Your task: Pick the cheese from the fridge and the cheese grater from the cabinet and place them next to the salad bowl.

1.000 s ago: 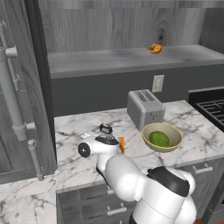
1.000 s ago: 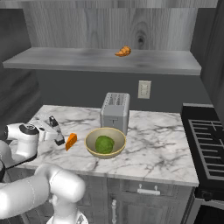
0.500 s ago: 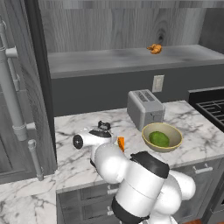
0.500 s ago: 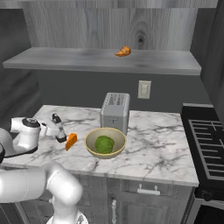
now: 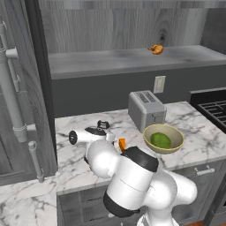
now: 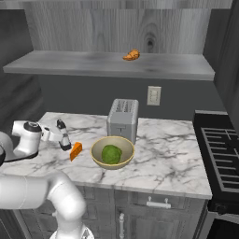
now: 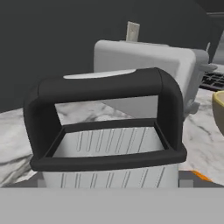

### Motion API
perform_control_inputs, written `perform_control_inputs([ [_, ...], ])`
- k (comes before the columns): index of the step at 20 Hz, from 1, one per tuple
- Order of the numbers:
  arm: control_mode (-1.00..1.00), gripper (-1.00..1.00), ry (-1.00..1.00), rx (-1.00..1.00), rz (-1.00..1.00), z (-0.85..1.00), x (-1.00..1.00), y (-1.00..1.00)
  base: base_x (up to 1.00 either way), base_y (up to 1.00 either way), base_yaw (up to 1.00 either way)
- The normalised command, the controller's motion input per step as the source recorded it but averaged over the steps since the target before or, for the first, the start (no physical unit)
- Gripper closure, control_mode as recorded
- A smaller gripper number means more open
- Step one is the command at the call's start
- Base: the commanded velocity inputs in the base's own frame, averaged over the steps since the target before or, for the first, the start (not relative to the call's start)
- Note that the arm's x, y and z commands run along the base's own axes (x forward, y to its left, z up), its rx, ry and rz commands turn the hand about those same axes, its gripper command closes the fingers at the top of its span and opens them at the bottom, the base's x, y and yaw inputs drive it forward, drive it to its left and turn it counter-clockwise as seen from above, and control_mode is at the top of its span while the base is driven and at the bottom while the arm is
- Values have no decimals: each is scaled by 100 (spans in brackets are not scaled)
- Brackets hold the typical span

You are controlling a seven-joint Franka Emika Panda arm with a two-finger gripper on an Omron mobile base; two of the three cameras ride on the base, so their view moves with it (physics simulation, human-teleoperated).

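The grater (image 7: 109, 140) is held between the gripper's jaws, its black handle filling the middle of the hand view, close in front of the camera. In the right base view it (image 6: 63, 138) sits just beside the end of the arm, with the cheese (image 6: 75, 151) lying on the counter just beside it, toward the bowl (image 6: 112, 152). The gripper (image 6: 57, 135) is at the grater; its jaws stand wide apart, holding the grater between them.

The bowl holds a green lump and rests in front of the toaster (image 6: 123, 118), near it. From the left base view the cheese (image 5: 122, 144) shows between the arm's white links and the bowl (image 5: 163, 137), partly hidden by the arm. Behind the toaster (image 5: 146, 110) a pale wall socket (image 5: 159, 84) is set in the dark backsplash. A croissant (image 5: 155, 49) lies on the cabinet's shelf (image 5: 106, 62), well above the counter. A stove (image 6: 221, 154) adjoins the counter's right end. The fridge (image 5: 17, 106) stands at the left, with its long handle. No writing or brand mark is readable.
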Motion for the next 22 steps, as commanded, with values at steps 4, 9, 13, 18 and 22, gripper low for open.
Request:
perform_control_inputs([
  [4,-100,100,0,0,-6,-56,1,0,0,0,0],
  [9,-100,100,0,0,-4,-55,-3,-2,0,0,0],
  [13,-100,100,-2,0,-5,-55,-18,-4,0,0,0],
  [18,-100,100,-3,0,-5,-57,-29,-5,0,0,0],
  [22,-100,100,-1,0,-4,-49,-27,-14,0,0,0],
])
